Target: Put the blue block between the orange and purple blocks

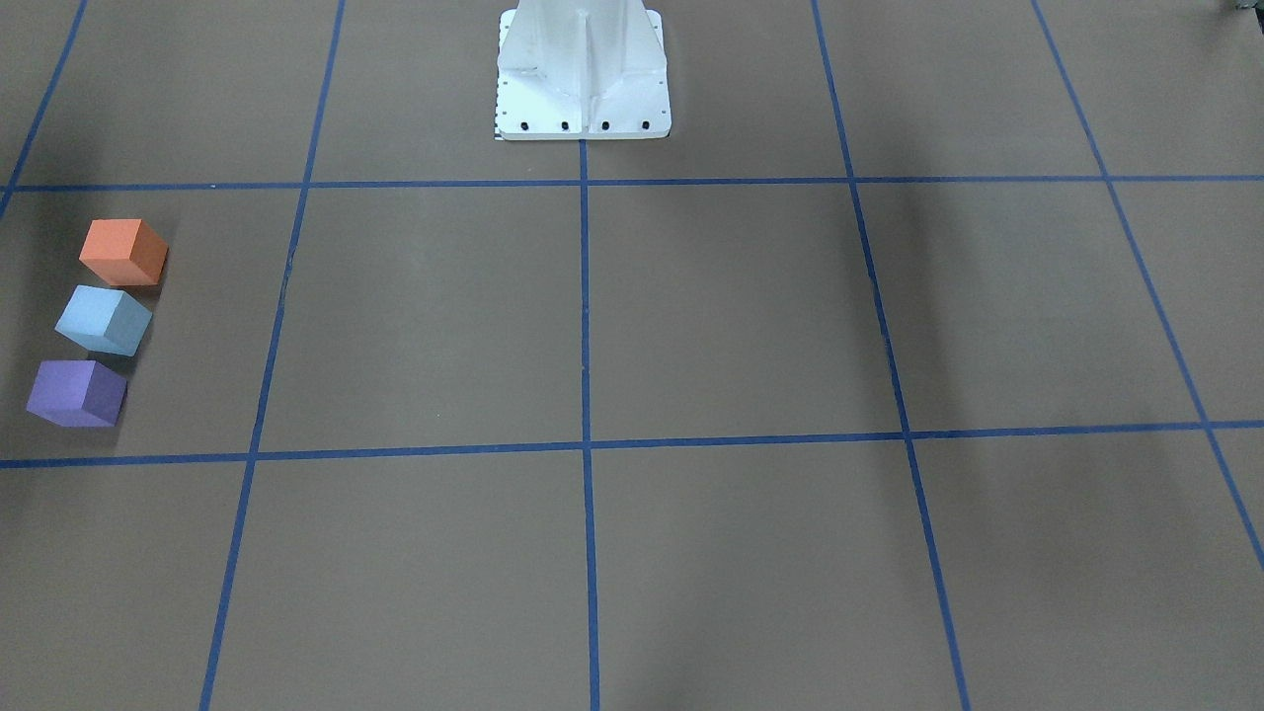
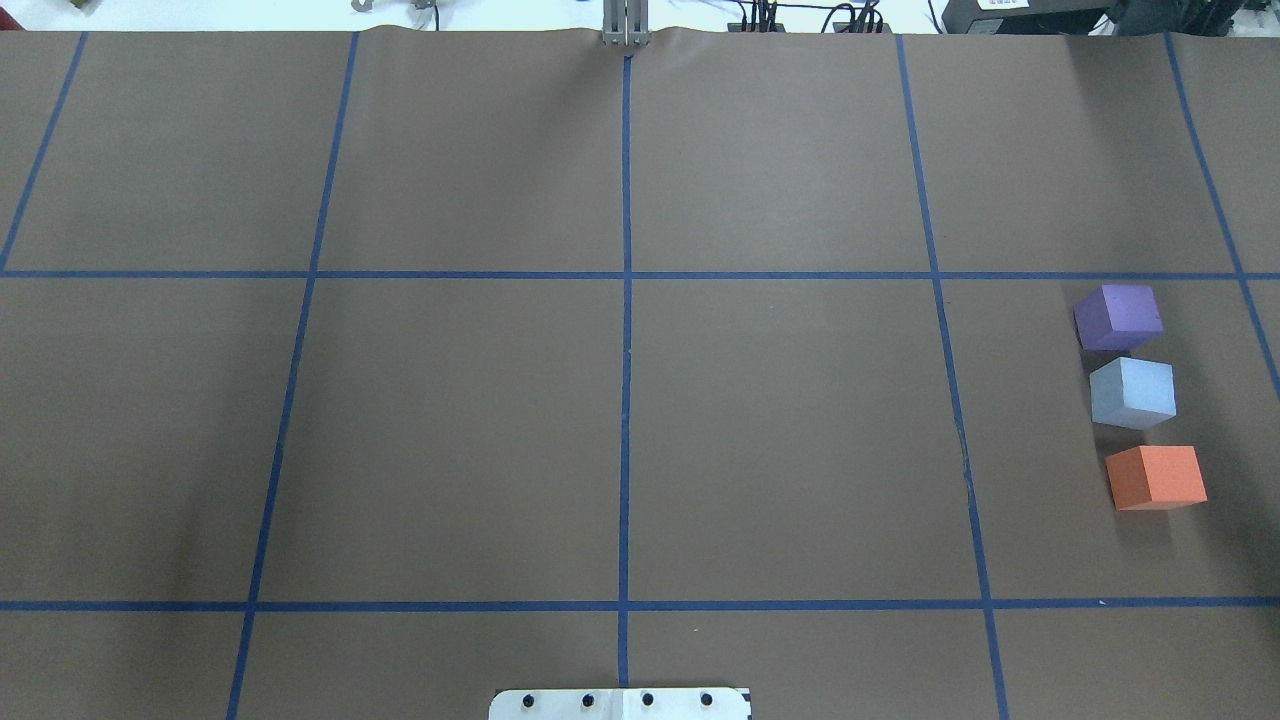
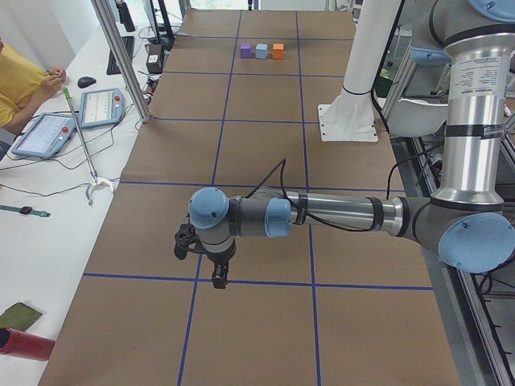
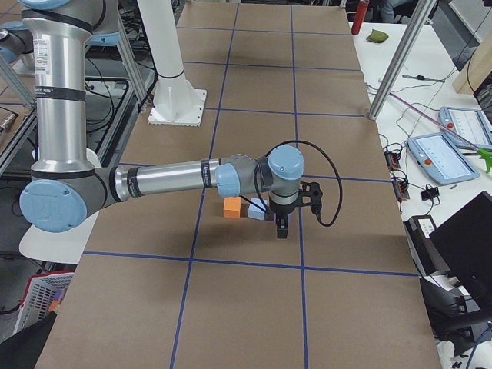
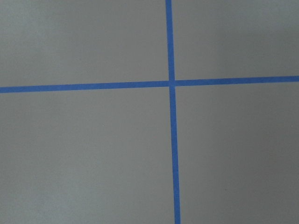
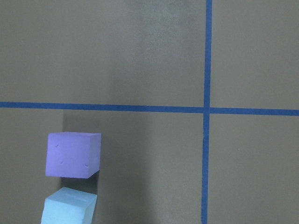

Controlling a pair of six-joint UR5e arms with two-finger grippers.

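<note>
Placement looks complete: light-blue foam cube (image 2: 1132, 392) sits at the overhead view's right edge between purple foam cube (image 2: 1119, 316) and orange foam cube (image 2: 1156, 477), so the right gripper (image 4: 282, 228), whose jaw spread I cannot tell, need only lift clear.

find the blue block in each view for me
Front-facing: blue block, far left.
Overhead: blue block, far right.
Exterior left: blue block, top centre.
Exterior right: blue block, centre, partly behind right arm.
Left wrist: not in it.
Right wrist: blue block, bottom left, cut off.
Landmark: purple block beside it.
</note>
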